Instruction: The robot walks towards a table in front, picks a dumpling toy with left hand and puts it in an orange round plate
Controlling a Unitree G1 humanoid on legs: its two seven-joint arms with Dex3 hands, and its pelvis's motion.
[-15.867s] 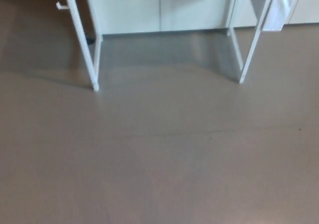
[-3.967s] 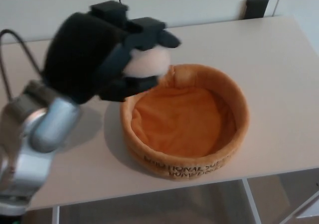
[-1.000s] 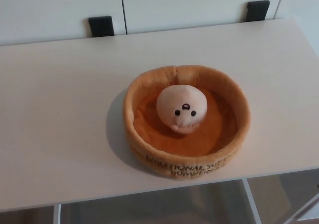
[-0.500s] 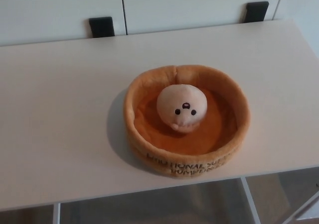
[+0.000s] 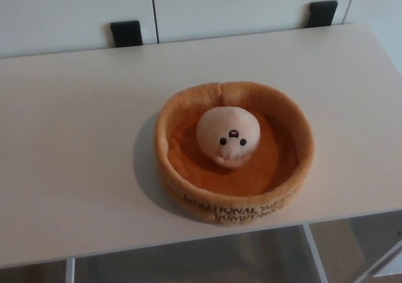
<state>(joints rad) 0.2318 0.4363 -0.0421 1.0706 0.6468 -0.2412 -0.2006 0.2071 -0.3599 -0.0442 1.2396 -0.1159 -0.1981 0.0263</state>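
Observation:
A pale pink dumpling toy (image 5: 228, 134) with a small black-dotted face lies inside the orange round plush plate (image 5: 178, 118), a little above the plate's middle. The plate has a raised soft rim with dark lettering along its front. It rests on the white table (image 5: 75, 144), slightly right of centre and close to the front edge. Neither of my hands shows in the head view.
White cabinets stand behind the table, with two black handles (image 5: 127, 32) (image 5: 323, 11) just past its far edge. A white table leg (image 5: 316, 255) and the floor show below the front edge at the lower right.
In the last second nothing has moved, apart from a slight camera shift. Four seconds ago my left hand held the dumpling over the plate's rim; it has since let go and left the view.

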